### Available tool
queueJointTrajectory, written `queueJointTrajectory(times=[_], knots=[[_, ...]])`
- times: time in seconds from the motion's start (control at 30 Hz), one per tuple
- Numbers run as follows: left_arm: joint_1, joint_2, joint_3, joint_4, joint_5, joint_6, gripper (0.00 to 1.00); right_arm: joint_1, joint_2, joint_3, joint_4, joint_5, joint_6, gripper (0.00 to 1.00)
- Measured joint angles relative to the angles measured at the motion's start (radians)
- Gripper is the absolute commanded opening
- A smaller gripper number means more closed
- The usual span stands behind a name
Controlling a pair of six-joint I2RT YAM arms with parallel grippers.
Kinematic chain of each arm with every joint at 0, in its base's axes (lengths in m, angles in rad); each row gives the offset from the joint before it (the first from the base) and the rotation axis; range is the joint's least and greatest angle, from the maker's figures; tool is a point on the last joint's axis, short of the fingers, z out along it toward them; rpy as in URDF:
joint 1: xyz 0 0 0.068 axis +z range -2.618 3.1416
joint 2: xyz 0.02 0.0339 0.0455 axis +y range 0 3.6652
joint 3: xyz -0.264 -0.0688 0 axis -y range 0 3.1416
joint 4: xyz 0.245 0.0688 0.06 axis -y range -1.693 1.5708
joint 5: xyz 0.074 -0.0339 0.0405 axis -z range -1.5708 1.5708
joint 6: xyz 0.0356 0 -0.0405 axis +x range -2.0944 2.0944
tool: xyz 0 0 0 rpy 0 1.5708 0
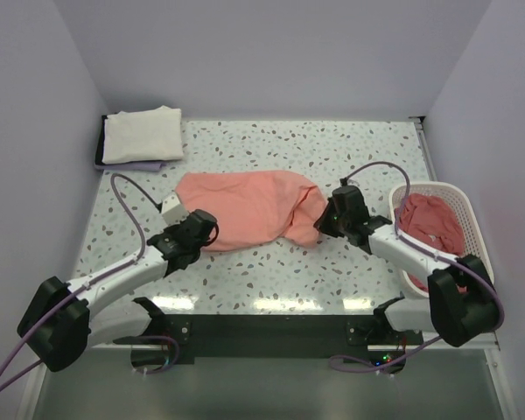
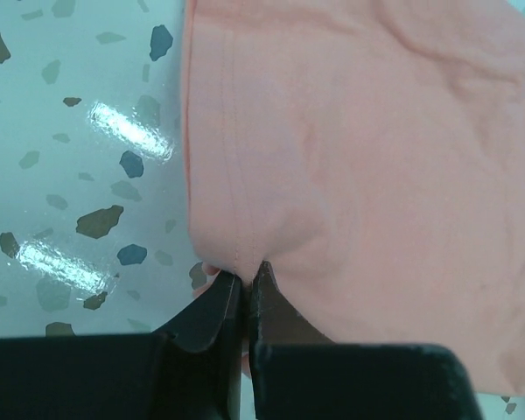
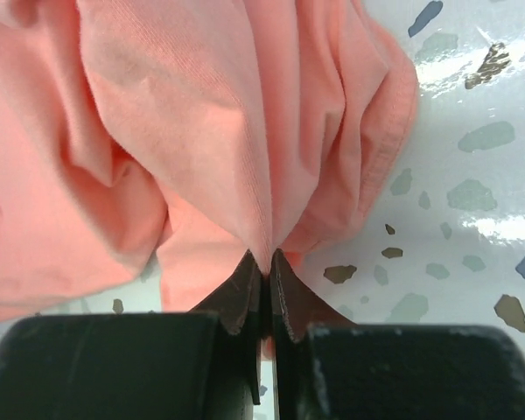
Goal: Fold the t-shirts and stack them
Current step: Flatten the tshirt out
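A salmon-pink t-shirt [image 1: 245, 208] lies crumpled across the middle of the speckled table. My left gripper [image 1: 203, 229] is shut on its hemmed near-left edge [image 2: 236, 254]; the jaws pinch the stitched seam between them [image 2: 243, 278]. At the shirt's right end my right gripper [image 1: 325, 220] is shut on a bunch of gathered folds [image 3: 271, 201], the cloth fanning out from the fingertips [image 3: 264, 259]. A folded cream-white t-shirt [image 1: 143, 133] rests at the far left corner. A darker pink-red t-shirt [image 1: 430, 224] lies in the white basket.
The white lattice basket [image 1: 462, 208] stands at the table's right edge beside my right arm. The cream shirt sits on a dark, flat thing [image 1: 101, 159] with something pale lilac under its near edge. White walls close in the table on three sides.
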Motion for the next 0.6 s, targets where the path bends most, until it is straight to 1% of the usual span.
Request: queueJointTrajectory(times=[0.33,0.6], knots=[[0.0,0.021,0.111,-0.07,0.001,0.023,0.0,-0.023,-0.159,0.045,-0.136,0.02,-0.024,0.0],[0.0,0.018,0.181,-0.113,0.002,0.027,0.0,-0.045,-0.23,0.061,-0.242,0.031,-0.05,0.0]])
